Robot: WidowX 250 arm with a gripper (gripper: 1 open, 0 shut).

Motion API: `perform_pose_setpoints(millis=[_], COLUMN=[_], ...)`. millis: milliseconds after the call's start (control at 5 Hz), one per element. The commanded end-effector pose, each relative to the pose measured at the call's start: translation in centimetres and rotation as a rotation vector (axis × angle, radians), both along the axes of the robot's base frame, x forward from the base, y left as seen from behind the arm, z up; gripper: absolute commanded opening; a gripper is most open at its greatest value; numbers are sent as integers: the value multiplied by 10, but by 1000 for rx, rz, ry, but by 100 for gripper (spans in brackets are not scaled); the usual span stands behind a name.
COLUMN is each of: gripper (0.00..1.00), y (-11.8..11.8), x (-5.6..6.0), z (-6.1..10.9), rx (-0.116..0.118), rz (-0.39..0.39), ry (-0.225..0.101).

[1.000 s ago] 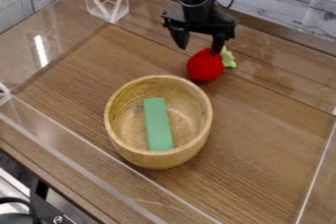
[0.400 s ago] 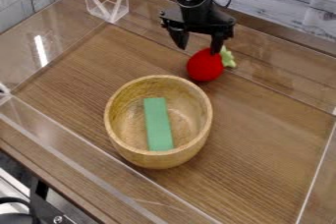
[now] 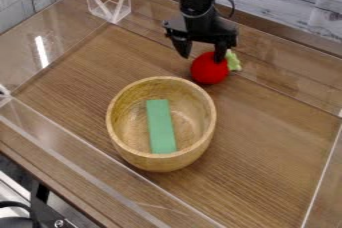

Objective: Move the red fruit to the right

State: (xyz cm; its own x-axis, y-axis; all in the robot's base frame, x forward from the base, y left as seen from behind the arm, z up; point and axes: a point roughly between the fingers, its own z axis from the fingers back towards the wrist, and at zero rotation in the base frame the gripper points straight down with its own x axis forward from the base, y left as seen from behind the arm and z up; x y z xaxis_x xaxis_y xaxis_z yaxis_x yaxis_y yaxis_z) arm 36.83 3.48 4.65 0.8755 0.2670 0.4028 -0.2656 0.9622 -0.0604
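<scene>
The red fruit [image 3: 207, 69], small, round and bright red with a green leafy stem at its right, lies on the wooden table just beyond the wooden bowl [image 3: 127, 137]. My black gripper [image 3: 203, 49] hangs directly over the fruit, pointing down. Its fingers are open and straddle the fruit's top, one finger [image 3: 182, 45] to its left and the other on its right. Nothing is gripped.
A flat green block [image 3: 160, 125] lies inside the bowl. Clear plastic walls [image 3: 54, 32] enclose the table on all sides, with a clear folded piece [image 3: 107, 4] at the back left. Bare wood stretches to the right of the fruit.
The gripper has sunk slightly, so its open fingers now reach lower around the fruit. The fruit and the bowl have not moved.
</scene>
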Motion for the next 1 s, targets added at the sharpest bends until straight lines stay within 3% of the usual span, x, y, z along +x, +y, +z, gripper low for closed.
perform_pose_setpoints(millis=[0, 200, 600, 800], gripper=[100, 0, 0, 0], y=[-1, -3, -13, -31], x=[3, 2, 1, 2], z=[-1, -8, 40, 64], rx=[4, 3, -12, -34], rz=[0, 3, 16, -3], ry=[-9, 3, -76, -112])
